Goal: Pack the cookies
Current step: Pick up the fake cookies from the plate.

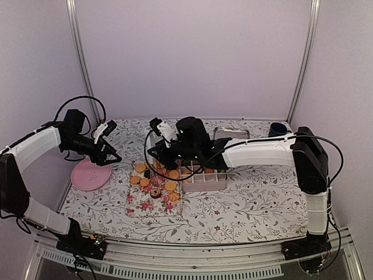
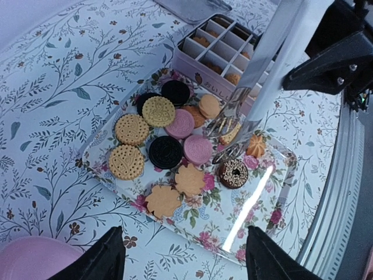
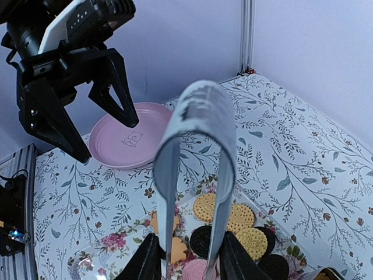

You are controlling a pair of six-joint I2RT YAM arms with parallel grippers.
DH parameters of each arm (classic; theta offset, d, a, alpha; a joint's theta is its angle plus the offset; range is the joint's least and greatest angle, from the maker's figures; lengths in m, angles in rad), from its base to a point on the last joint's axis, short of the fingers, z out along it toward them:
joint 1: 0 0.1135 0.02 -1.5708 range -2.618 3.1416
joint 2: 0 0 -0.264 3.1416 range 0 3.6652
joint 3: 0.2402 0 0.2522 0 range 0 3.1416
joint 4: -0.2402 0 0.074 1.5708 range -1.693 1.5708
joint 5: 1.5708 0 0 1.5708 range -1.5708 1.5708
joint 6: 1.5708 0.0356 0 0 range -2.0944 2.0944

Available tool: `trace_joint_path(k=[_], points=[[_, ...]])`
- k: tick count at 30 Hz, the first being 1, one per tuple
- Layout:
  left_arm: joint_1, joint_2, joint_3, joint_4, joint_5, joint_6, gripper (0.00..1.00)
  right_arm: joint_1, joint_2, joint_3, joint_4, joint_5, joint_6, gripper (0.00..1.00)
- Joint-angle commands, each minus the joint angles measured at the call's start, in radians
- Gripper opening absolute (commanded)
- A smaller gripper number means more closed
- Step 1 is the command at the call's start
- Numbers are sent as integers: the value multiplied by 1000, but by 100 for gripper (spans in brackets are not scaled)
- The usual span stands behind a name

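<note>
From above, the cookies (image 1: 156,178) lie crowded on a floral tray (image 1: 140,204) in the middle of the bench (image 1: 250,198). More sit in a divided box (image 1: 204,178) just beside it.

The left wrist view shows them round or flower-shaped: mostly tan, 2 pink, 3 black and 1 chocolate-topped. The left pincer (image 2: 184,230) hovers off to one side of them, fingers apart and empty.

In the right wrist view, the right pincer (image 3: 192,256) is clamped on metal tongs (image 3: 201,105) over the tray.

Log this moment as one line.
left gripper: open | right gripper: shut on tongs | tongs: tips at cookies on tray
</note>
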Motion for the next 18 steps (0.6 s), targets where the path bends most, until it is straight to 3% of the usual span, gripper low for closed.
trace_joint_path(k=[1, 18], points=[[3, -22, -12, 31, 15, 10, 71, 16, 8, -10, 163, 90, -19, 34], [0, -32, -12, 40, 19, 7, 70, 32, 60, -144, 381, 152, -48, 37]])
